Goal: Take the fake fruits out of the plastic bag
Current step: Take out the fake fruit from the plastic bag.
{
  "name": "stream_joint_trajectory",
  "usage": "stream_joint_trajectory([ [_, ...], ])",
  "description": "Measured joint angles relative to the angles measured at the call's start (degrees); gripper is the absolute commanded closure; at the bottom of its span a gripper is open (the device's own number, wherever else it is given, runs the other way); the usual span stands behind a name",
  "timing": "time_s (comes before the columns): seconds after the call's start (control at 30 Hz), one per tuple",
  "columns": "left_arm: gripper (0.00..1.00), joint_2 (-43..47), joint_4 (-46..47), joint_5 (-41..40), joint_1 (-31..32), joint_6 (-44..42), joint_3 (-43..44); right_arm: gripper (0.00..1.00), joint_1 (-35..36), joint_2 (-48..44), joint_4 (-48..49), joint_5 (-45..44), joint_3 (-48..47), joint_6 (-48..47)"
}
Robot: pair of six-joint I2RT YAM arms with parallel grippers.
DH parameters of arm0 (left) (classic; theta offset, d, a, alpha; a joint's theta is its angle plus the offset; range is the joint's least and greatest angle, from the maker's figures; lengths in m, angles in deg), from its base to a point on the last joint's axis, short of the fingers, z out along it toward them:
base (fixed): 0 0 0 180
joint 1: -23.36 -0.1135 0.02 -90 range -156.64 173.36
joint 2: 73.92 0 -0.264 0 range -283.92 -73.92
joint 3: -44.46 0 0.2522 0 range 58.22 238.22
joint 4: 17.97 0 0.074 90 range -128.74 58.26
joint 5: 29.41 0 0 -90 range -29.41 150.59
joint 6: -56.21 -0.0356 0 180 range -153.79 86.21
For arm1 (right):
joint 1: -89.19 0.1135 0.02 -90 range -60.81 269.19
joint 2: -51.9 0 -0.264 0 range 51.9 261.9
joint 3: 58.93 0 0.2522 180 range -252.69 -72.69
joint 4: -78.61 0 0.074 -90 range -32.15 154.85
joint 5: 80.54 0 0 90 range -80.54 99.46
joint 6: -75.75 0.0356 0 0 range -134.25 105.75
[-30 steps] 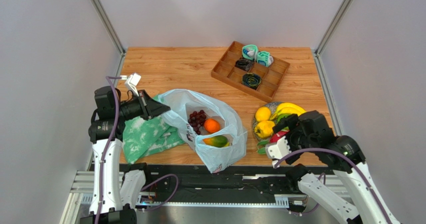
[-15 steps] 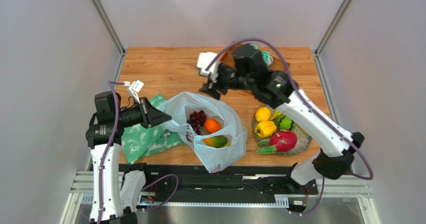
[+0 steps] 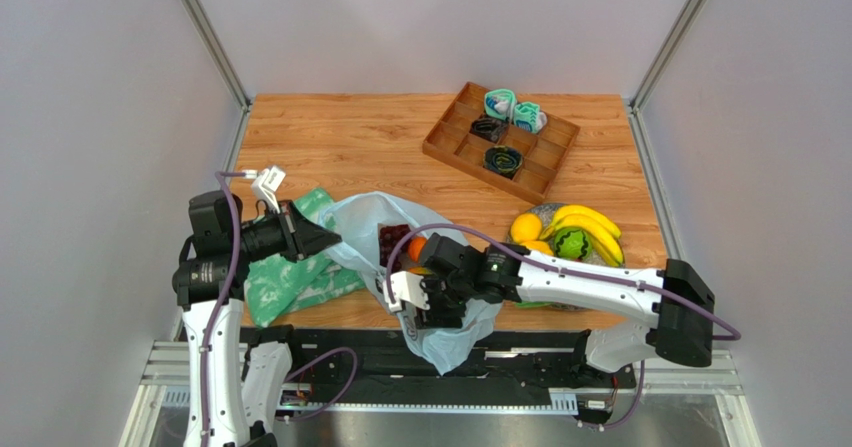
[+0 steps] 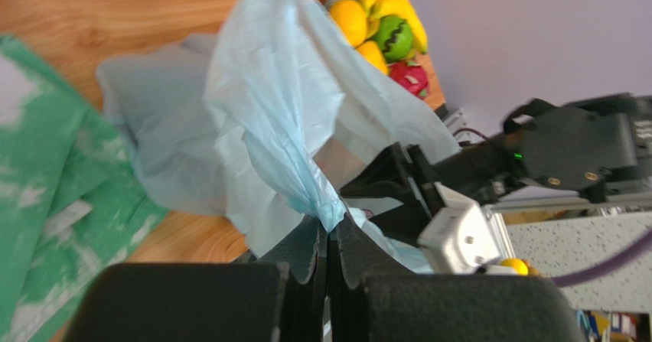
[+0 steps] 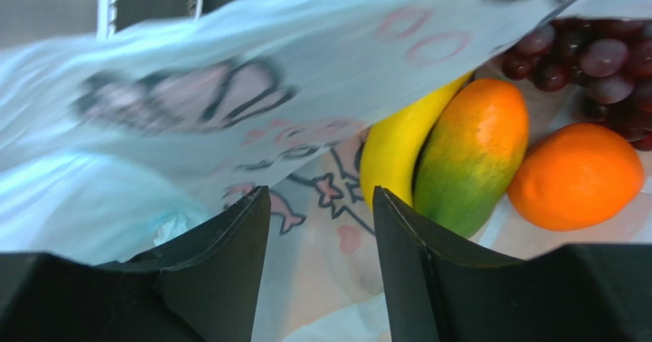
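Green cloth [image 3: 290, 277] far L, bag edge over it. My L gripper [image 4: 329, 231] pinched tight on a twist of the plastic bag [image 3: 360, 222] rim. Bag mid-table, long axis from that pinch to the near edge. R gripper [image 5: 317, 258] in the bag mouth, fingers part open, holding nothing; printed film crowds it. Mango [image 5: 471, 154] lies diagonal against a banana [image 5: 394, 154], orange [image 5: 575, 175] and grapes [image 5: 604, 51] just beside.
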Motion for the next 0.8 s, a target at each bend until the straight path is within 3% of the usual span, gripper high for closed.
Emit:
stream_joint_trajectory([
  [0.2,1.00,4.70,-8.39,-10.78,-0.44,1.14,-1.90,0.35,2.12,-6.40,0.44,-0.74,5.11,-0.37],
  [0.37,1.00,5.55,-13.92,-19.04,-0.44,1.18,-2.14,0.13,-0.98,-5.16,3.58,-6.34,4.37,3.08],
  [0.43,1.00,5.53,-14.51,-21.70,-0.44,1.20,-2.71,0.09,-2.29,-2.38,5.33,-8.72,2.29,3.96],
  [0.63,1.00,6.36,-14.47,-21.57,-0.48,1.46,-6.25,0.01,-2.89,6.97,8.31,-11.45,-1.40,3.89],
  [0.8,1.00,7.34,-13.90,-20.26,-0.83,1.53,-6.69,0.00,-2.89,10.88,8.15,-11.30,-1.40,3.91],
])
